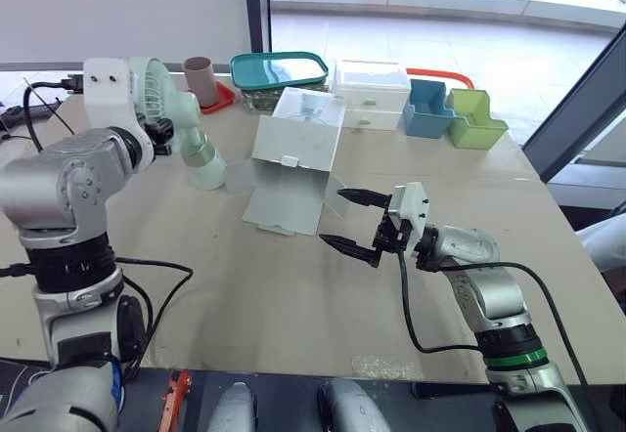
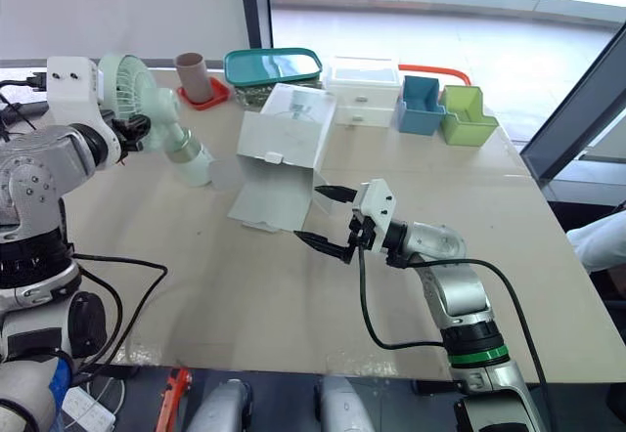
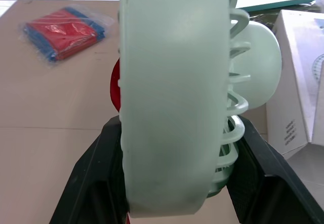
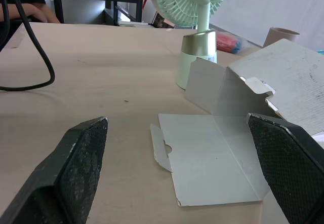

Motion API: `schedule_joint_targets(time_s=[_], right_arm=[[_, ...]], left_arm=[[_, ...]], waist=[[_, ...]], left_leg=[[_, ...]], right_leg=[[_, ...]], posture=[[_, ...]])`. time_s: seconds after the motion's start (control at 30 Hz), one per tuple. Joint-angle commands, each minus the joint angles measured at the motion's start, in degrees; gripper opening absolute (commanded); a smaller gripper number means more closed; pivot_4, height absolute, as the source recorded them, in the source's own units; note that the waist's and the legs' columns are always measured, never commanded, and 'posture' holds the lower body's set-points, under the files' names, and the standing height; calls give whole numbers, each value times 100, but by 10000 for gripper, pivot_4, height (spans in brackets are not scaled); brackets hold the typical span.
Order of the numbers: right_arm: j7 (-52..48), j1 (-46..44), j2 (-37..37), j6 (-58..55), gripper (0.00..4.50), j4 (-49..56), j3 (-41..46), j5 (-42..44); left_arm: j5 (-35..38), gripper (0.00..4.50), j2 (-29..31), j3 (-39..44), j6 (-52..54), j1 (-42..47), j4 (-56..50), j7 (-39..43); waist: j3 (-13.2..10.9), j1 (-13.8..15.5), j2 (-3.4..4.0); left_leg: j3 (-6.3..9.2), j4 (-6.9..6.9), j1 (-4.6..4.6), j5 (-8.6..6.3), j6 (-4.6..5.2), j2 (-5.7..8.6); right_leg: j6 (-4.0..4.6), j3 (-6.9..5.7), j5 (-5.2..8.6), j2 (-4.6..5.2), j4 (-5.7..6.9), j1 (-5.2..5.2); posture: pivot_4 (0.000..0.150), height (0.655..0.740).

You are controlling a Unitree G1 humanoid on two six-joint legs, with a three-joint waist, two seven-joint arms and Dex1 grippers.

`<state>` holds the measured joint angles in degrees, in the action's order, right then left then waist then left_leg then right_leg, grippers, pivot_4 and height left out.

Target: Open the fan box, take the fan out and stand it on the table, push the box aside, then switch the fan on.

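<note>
A pale green fan (image 1: pixel 168 103) is at the table's left, its round base (image 1: pixel 204 169) down at the table top. My left gripper (image 3: pixel 174 183) is shut on the fan's head, a black finger (image 3: pixel 96 183) on each side of the grille. The white fan box (image 1: pixel 298 129) lies open in the middle, its flap (image 1: pixel 284 197) spread flat on the table toward me. My right gripper (image 1: pixel 354 222) is open and holds nothing, low over the table just right of the flap. In the right wrist view the flap (image 4: pixel 212 158) lies between its fingers (image 4: pixel 81 153), with the fan (image 4: pixel 195 11) beyond.
Along the far edge stand a brown cup (image 1: pixel 201 80) on a red coaster, a teal-lidded container (image 1: pixel 279 70), a white drawer unit (image 1: pixel 372 90), a blue bin (image 1: pixel 427 109) and a green bin (image 1: pixel 474 119). A red and blue packet (image 3: pixel 63 31) lies behind the fan. Cables (image 1: pixel 39 109) trail at far left.
</note>
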<state>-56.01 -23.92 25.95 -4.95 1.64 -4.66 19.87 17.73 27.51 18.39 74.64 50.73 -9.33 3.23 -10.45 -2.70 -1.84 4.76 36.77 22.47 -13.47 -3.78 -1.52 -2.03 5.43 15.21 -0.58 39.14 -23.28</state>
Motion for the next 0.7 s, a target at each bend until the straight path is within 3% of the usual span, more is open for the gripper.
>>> schedule_joint_targets(time_s=[0.03,0.37,0.43,0.57,0.7], right_arm=[[31,-8,24,37,45000,263,35,6],[63,56,18,25,45000,324,29,-14],[61,59,7,30,45000,322,26,-15],[60,61,-10,31,45000,316,15,-20],[51,82,-25,52,45000,299,3,-30]], left_arm=[[18,19824,-53,34,-219,-34,200,135],[-58,19824,269,-280,-785,-188,378,564],[-74,29803,294,-306,-929,-203,398,611],[-71,42311,303,-318,-1031,-194,447,644],[-110,44017,347,-352,-1148,-165,514,649]], waist=[[1,0,1],[2,-1,3],[2,-1,3],[1,-8,3],[1,-5,3]], left_leg=[[0,0,-2,1,-2,0],[1,0,-5,8,-8,0],[1,0,-5,8,-8,0],[-1,-1,-1,7,-7,-1],[-1,-4,3,5,-4,-2]], right_leg=[[0,1,-1,0,0,1],[-6,4,-7,-2,1,5],[-6,4,-8,-3,1,5],[-6,5,-7,-3,1,-1],[-7,3,-6,-2,0,-6]], posture=[[1500,7400],[1500,7400],[1500,7400],[1500,7400],[1500,7400]])
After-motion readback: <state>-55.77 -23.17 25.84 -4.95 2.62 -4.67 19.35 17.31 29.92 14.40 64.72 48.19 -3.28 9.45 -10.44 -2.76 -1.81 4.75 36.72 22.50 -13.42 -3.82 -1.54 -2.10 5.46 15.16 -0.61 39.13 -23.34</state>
